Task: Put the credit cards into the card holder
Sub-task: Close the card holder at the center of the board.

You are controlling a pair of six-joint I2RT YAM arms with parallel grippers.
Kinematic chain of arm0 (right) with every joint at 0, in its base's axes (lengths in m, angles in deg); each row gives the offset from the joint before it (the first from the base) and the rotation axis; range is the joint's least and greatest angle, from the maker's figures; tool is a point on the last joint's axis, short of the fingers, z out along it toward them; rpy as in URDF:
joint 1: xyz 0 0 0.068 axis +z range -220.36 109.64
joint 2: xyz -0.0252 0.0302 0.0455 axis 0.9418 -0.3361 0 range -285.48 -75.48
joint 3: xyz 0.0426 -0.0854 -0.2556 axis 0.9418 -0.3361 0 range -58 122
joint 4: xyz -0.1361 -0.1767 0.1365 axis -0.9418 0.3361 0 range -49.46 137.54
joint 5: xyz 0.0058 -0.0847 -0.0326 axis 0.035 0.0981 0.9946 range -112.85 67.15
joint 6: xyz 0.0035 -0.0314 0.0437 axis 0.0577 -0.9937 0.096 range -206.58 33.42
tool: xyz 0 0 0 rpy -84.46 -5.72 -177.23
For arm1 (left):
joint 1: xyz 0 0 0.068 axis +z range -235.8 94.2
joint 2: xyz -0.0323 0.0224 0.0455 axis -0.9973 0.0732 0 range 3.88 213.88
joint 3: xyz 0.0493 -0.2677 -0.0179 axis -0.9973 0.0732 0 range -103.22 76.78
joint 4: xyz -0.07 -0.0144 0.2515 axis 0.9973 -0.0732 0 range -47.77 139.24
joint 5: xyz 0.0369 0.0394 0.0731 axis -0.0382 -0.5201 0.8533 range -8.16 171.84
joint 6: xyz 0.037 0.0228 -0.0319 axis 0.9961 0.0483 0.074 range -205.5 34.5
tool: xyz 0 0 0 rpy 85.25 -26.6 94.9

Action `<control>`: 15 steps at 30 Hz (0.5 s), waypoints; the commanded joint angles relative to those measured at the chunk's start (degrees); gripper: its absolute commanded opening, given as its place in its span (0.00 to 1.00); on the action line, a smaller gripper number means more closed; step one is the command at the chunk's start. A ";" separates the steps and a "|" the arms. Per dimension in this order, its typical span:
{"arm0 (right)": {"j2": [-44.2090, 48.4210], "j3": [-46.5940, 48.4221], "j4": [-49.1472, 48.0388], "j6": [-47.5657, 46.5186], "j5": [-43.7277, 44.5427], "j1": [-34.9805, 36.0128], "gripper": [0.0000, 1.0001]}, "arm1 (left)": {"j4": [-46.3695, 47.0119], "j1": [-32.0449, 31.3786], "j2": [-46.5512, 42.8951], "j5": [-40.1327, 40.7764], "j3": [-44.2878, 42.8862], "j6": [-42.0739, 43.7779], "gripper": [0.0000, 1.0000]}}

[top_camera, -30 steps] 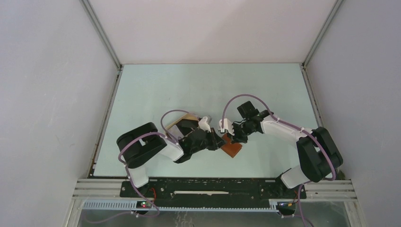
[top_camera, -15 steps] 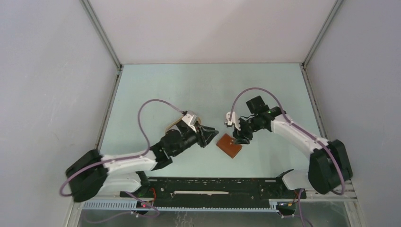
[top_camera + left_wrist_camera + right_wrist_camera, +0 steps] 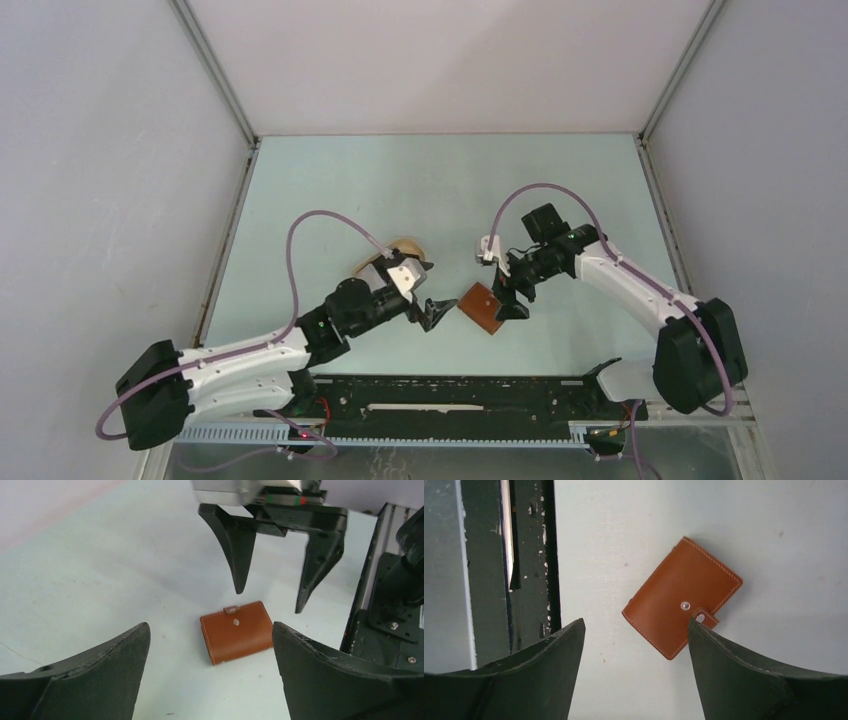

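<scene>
The card holder (image 3: 484, 308), a closed reddish-brown leather wallet with its snap stud up, lies flat on the pale table between both arms. My left gripper (image 3: 437, 312) stands open just left of it, apart from it. My right gripper (image 3: 512, 300) hangs open just above its right side. From the left wrist the card holder (image 3: 236, 632) lies ahead of my open left gripper (image 3: 210, 626), with the right gripper (image 3: 269, 600) spread above it. Seen from the right wrist, the card holder (image 3: 681, 602) lies below my open right gripper (image 3: 636, 621). No credit cards are in view.
A beige oval tray (image 3: 404, 244) sits behind the left wrist, mostly hidden by it. The black base rail (image 3: 450, 395) runs along the near table edge, close to the card holder. White walls enclose the table on three sides.
Both grippers have opened; the card holder still lies on the table. The left arm has drawn back toward the near left; the right gripper lifted slightly.
</scene>
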 commanded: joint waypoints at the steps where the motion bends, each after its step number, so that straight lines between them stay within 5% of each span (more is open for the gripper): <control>1: -1.47 3.31 -3.63 12.12 3.21 -2.09 0.83 | 4.48 -0.10 3.94 -1.08 3.10 -6.82 0.94; 5: -0.37 1.12 -6.91 13.22 9.28 -2.31 0.83 | 9.31 -0.10 11.70 -1.39 5.04 -9.84 0.92; 15: -3.96 5.22 -2.99 13.62 6.91 -2.06 0.83 | 36.69 -0.13 29.01 -4.20 10.61 12.39 0.95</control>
